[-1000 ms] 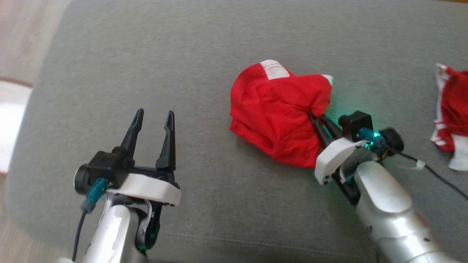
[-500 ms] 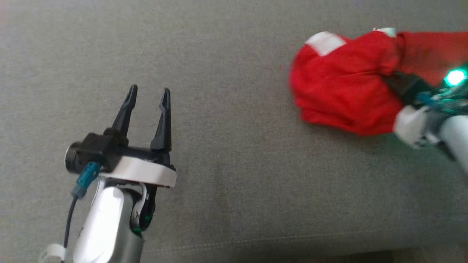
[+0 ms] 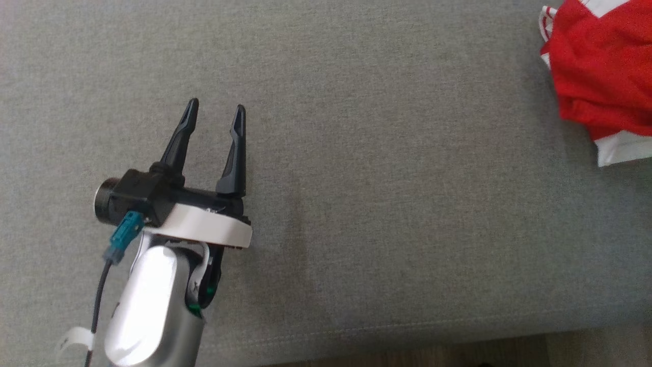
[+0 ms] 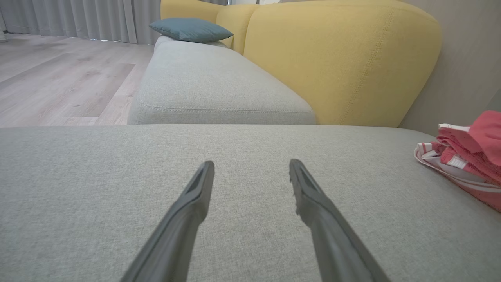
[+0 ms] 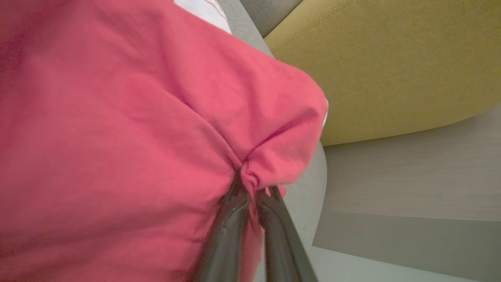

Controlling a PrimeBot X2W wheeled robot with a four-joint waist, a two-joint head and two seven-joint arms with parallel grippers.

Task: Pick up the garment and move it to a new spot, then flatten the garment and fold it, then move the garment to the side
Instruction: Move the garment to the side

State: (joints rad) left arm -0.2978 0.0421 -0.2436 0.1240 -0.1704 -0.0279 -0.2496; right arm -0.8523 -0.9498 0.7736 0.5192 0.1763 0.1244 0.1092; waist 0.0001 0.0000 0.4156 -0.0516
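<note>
1. The right end effector is clamped shut on a small pucker of the red garment, which bulks close in the right wrist view, the edge of the sofa seat just behind it.
2. The left end effector is spread wide and empty over the bare grey sofa seat.
3. So thin a pinch could slip if the cloth drags on the seat's weave.
4. Red-and-white cloth lies at the head view's right edge; I cannot tell whether it is the held piece. If another, the two could tangle.
5. The front seam and the yellow backrest bound the room; the widest free stretch lies between the left end effector and that cloth.
</note>
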